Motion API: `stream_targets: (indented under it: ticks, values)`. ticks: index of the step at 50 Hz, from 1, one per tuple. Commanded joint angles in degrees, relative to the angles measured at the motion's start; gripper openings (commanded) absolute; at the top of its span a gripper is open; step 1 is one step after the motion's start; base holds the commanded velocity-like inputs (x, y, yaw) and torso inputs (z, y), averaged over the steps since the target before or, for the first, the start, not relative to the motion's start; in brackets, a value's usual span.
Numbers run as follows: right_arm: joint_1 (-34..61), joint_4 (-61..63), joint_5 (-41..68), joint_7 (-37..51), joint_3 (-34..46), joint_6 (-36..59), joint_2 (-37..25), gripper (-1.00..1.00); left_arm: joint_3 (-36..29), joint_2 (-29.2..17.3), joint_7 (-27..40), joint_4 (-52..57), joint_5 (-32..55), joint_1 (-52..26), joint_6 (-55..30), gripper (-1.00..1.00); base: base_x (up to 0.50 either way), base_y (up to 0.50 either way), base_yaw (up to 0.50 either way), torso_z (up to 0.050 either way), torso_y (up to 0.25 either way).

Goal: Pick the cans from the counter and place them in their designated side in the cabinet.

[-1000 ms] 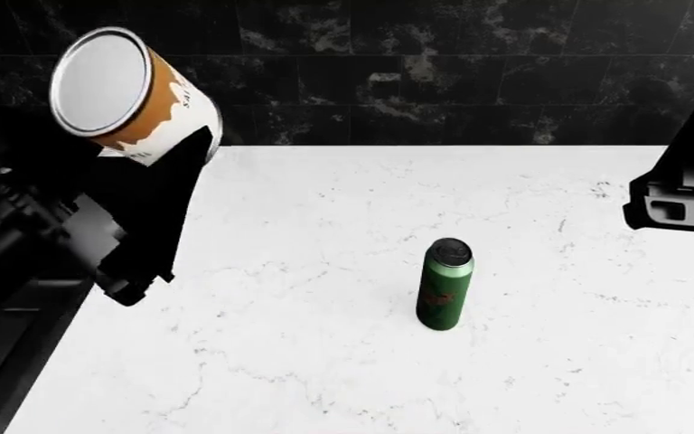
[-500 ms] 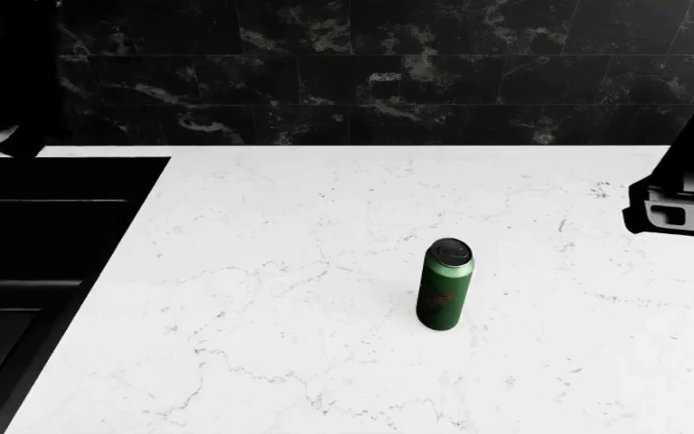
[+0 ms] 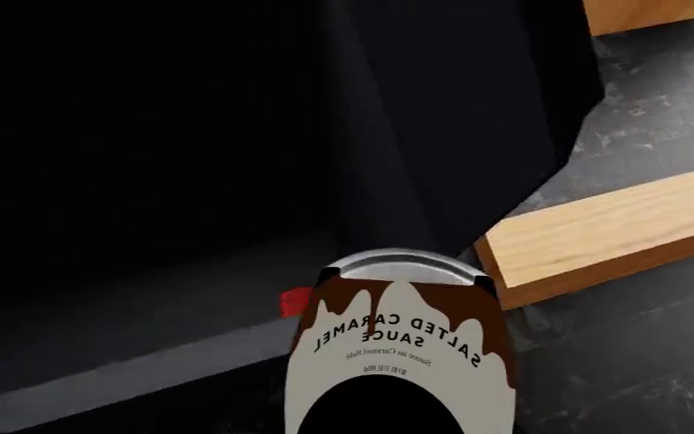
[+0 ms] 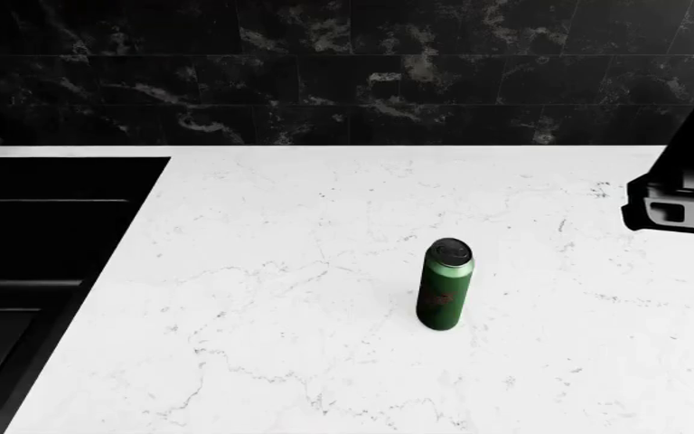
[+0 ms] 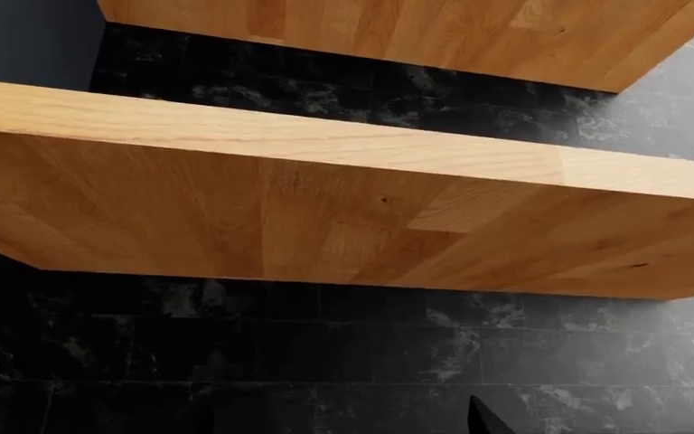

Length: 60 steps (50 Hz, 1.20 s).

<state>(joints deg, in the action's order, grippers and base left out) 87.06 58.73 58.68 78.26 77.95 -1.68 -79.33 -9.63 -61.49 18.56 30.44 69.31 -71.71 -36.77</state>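
Caramel can (image 3: 398,362) sat pinched in the left hand near wooden shelves (image 3: 606,237); green can (image 4: 445,296) stood at surface (image 4: 299,344) centre. Right hand's state I couldn't tell. Advice: keep it upright when placing

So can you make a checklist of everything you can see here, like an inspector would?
Surface: white marble counter, black sink set in at its left.
Job's things: green can upright on the counter; caramel sauce can off the counter, close before the left wrist camera.
Clutter: nothing seen.
Grippers: left fingers not visible; right shows a dark arm part at the head view's edge and dark fingertips at the bottom of its wrist view.
Cables: nothing seen.
Surroundings: black tiled wall, wooden shelves, small red part behind the sauce can.
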Motion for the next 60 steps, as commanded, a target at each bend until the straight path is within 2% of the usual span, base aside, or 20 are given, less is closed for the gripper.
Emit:
stream_targets:
  ticks: [1, 20, 27, 36, 60]
  values:
    - [-0.47, -0.30, -0.67, 0.18, 0.51, -0.55, 0.36, 1.00, -0.46, 0.32, 1.60, -3.10, -1.19, -7.88, -2.76, -1.00, 0.00, 0.00, 0.00, 0.000, 0.000]
    - [-0.65, -0.56, -1.05, 0.36, 0.95, -0.91, 0.74, 1.00, -2.70, -0.28, -0.17, -10.07, -5.96, -17.72, -6.52, -1.00, 0.00, 0.00, 0.00, 0.000, 0.001]
    - [-0.58, -0.47, -1.10, 0.41, 1.01, -1.02, 0.69, 1.00, -6.94, 3.29, -3.02, -16.14, -11.20, -26.17, -8.38, -1.00, 0.00, 0.00, 0.00, 0.001, 0.001]
    - [0.35, -0.16, -0.24, 0.23, 0.72, -0.62, 0.44, 1.00, -11.22, 8.95, -6.13, -25.74, -17.80, -33.26, -7.19, -1.00, 0.00, 0.00, 0.00, 0.000, 0.001]
    - [-0.43, -0.25, -1.49, 0.41, 1.85, -2.08, -0.52, 1.00, -22.25, 24.40, -17.38, -56.50, -32.49, -45.42, 2.06, -1.00, 0.00, 0.00, 0.00, 0.000, 0.001]
